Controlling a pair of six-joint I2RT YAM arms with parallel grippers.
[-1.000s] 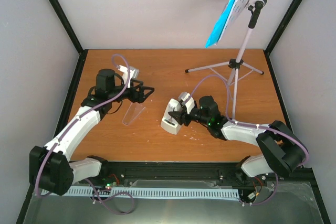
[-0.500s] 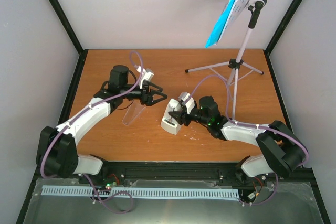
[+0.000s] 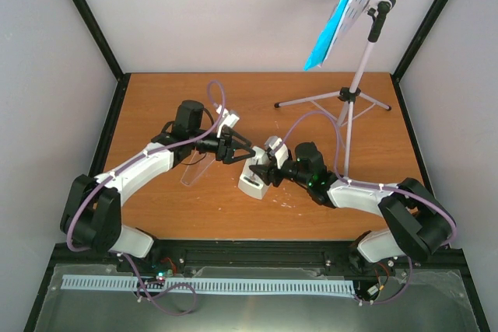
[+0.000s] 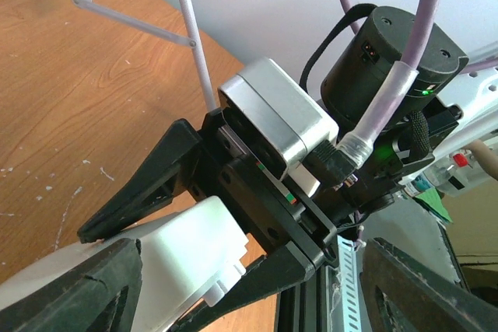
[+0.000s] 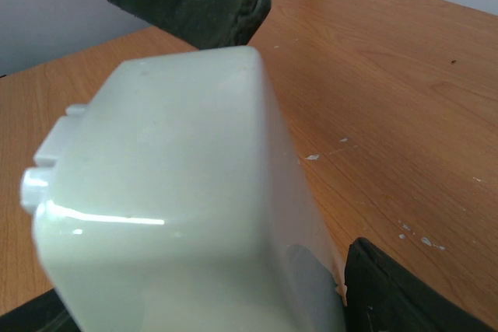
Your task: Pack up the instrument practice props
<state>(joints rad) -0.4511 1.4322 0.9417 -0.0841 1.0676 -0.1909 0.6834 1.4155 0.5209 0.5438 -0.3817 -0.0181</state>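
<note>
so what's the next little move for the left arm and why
Probably ease the left gripper forward around the metronome: it is open and just short of it, while the right gripper grips the other side.
</note>
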